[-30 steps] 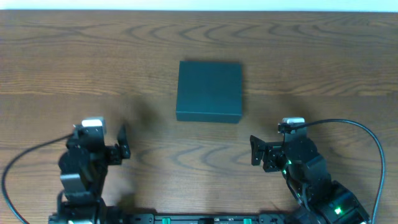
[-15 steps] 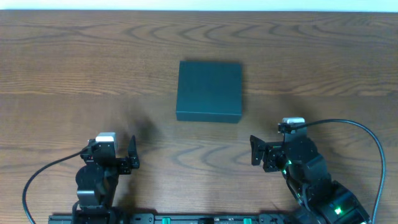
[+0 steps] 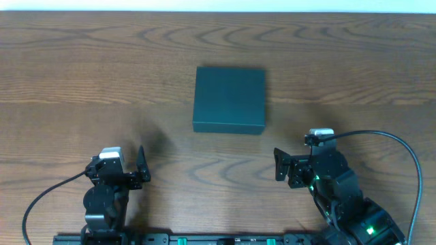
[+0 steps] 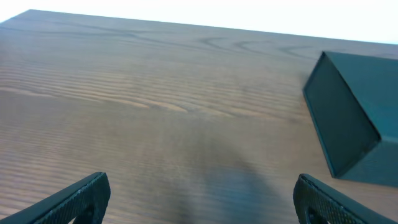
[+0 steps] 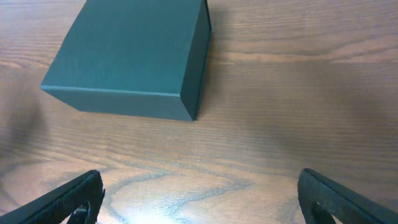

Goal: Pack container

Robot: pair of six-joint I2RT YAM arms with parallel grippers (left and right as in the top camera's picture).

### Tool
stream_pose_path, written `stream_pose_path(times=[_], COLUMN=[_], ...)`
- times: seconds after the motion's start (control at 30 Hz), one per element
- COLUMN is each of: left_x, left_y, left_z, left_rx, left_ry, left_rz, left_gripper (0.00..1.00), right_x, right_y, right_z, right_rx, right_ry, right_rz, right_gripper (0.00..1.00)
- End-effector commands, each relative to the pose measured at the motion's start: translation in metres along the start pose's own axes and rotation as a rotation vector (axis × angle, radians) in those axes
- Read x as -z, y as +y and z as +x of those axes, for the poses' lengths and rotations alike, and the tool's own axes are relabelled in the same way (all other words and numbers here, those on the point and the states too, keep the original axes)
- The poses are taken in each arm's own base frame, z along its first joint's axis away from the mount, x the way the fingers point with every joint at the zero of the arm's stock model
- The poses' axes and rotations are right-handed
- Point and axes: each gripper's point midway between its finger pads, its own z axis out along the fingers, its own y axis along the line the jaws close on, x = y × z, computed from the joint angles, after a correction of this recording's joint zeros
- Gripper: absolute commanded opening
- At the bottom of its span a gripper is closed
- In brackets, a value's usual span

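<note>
Container sits closed on the wood table, approx. centre, lid side up; left gripper at near left, fingers spread wide w/ nothing between them; container is to its far right, well apart; right gripper at near right, also spread & empty; container lies beyond it, slightly left, not touching.

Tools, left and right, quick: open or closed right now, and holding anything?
Left tool: open, holding nothing.
Right tool: open, holding nothing.
</note>
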Motion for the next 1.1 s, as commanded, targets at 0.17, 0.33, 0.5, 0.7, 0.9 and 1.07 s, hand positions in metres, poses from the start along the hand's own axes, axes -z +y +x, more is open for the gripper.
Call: stream_pose_path(times=[0.17, 0.33, 0.5, 0.7, 0.9, 1.07], left_x=[-0.0012, -0.0013, -0.0013, -0.0013, -0.0013, -0.0013], left_y=[0.0154, 0.0149, 0.0147, 0.0147, 0.0147, 0.0147], left_z=[0.0050, 0.0051, 0.0051, 0.0051, 0.0051, 0.0051], left_rx=[0.006, -0.014, -0.013, -0.013, -0.013, -0.013], left_ry=[-0.007, -0.005, -0.005, -0.005, -0.005, -0.005], left_rz=[-0.088, -0.085, -0.084, -0.084, -0.084, -0.084], left_gripper=[0.95, 0.95, 0.95, 0.95, 0.95, 0.95], right_x=[0.0011, 0.0011, 0.0011, 0.0011, 0.0011, 0.0011], right_y=[-0.0031, -0.0032, -0.0032, -0.0031, -0.0031, -0.0032], right_z=[-0.0028, -0.0027, -0.0027, -0.0028, -0.0028, -0.0027], right_rx=[0.003, 0.003, 0.003, 0.003, 0.003, 0.003], right_ry=[-0.011, -0.011, -0.011, -0.011, -0.011, -0.011], right_rz=[0.013, 0.013, 0.013, 0.013, 0.013, 0.013], right_gripper=[0.99, 0.99, 0.99, 0.99, 0.99, 0.99])
